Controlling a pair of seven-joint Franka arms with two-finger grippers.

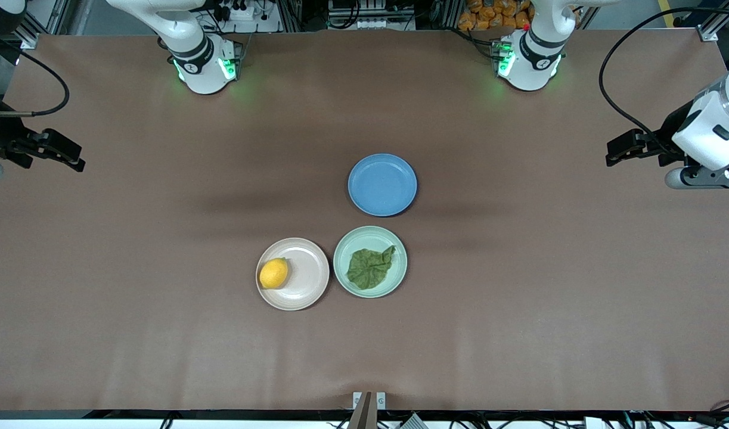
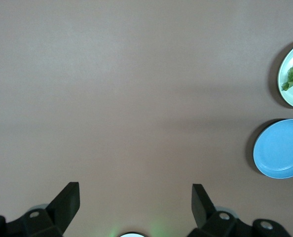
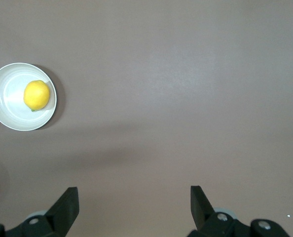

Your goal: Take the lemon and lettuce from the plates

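No legible txt, labels, brand marks, nos. or signs found in any view. Small dark marks are seen on the arm bases in the front view, but nothing can be read off them.
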